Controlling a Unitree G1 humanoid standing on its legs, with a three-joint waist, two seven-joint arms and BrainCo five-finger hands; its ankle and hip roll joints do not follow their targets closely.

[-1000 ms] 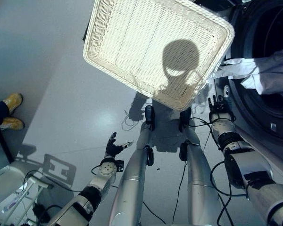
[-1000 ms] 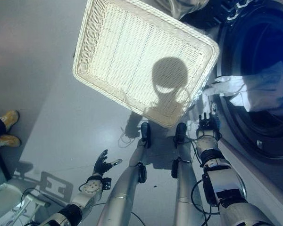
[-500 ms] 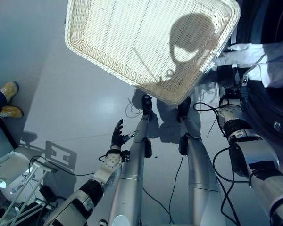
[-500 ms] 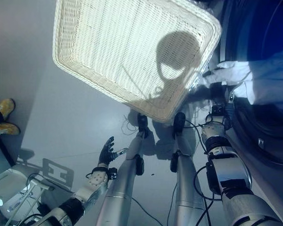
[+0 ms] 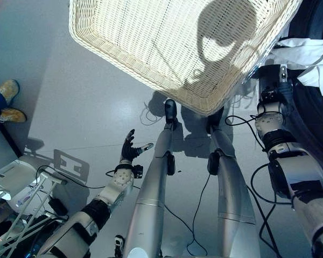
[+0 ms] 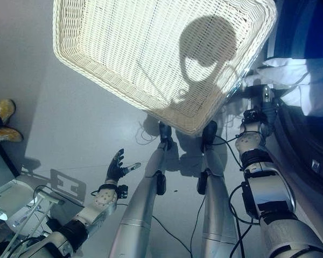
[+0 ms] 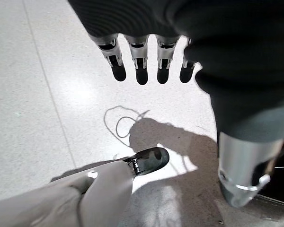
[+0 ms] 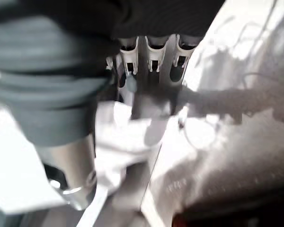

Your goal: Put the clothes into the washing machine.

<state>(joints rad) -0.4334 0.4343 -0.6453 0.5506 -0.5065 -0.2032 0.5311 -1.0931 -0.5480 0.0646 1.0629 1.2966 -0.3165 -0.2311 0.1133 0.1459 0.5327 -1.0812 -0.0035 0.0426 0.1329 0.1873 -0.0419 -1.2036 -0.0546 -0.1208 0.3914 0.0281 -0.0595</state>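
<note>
A white wicker basket (image 5: 172,43) stands on the grey floor (image 5: 70,113) directly ahead of the robot, its woven interior bare. Just beside the basket's right side is the washing machine (image 6: 312,161), whose dark round drum opening faces the robot. White clothes (image 5: 307,56) hang out over the lower lip of that opening, partly inside the drum and partly draped outside. The right hand (image 5: 271,88) is at the edge of the opening, directly below the hanging cloth and close to the basket's near right corner. In the right wrist view the fingers (image 8: 149,56) point toward a fold of the white cloth (image 8: 128,137), but they are spread open, not clasped on it. The left hand (image 5: 130,152) hangs low on the robot's left side, above bare floor and well apart from the basket and the machine. Its fingers (image 7: 141,71) are straight and relaxed, the thumb spread away from them, holding nothing. At the far left edge a person's yellow shoes (image 5: 9,102) rest on the floor.
</note>
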